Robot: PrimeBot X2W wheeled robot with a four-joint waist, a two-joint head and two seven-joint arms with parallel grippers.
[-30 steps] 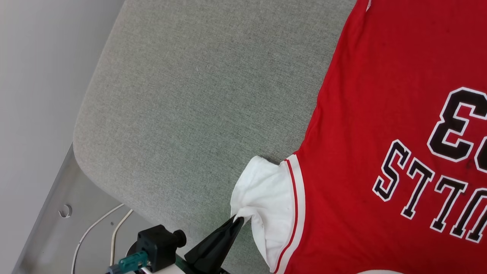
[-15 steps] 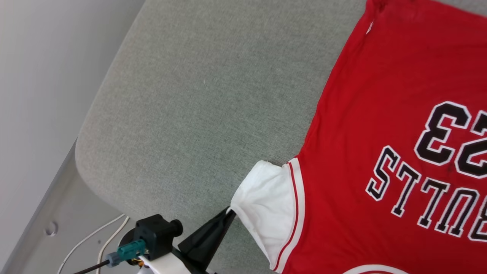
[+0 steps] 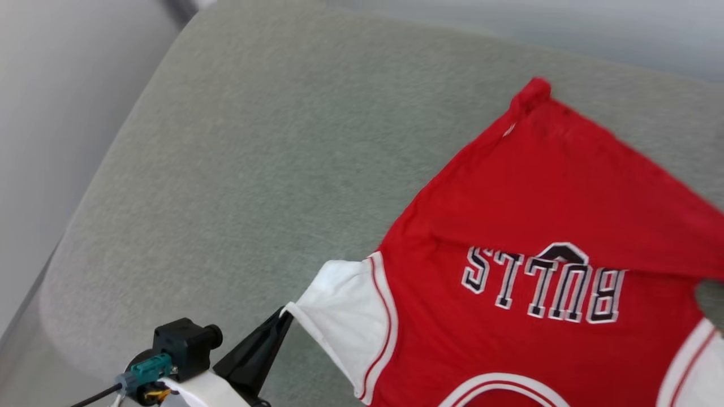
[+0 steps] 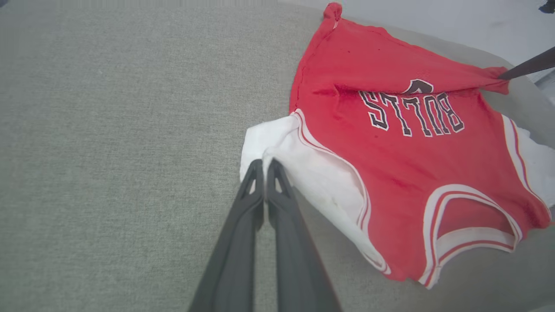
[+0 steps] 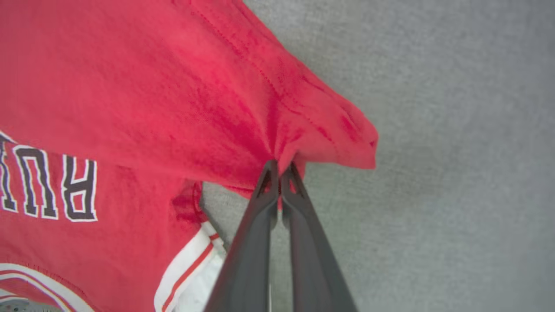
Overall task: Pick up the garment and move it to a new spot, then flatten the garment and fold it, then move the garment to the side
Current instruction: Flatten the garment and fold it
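Observation:
The garment is a red jersey with white sleeves, lying on a grey fabric surface, its black lettering upside down to me. My left gripper is shut on the corner of the near white sleeve; the left wrist view shows the same pinch, with the left gripper at the sleeve. My right gripper is shut on a corner of the garment's red hem. That hem is lifted and drawn over the garment, hiding most of the number. The right gripper's dark finger holds that corner at the far right of the garment.
The grey surface has a rounded edge at the left, with pale floor beyond it. Open grey fabric lies left of and beyond the garment. A black camera block sits on my left wrist.
The head camera has swung, shifting the whole picture. The right gripper has shut on the hem corner and the hem now folds over the number. The left gripper still holds the sleeve.

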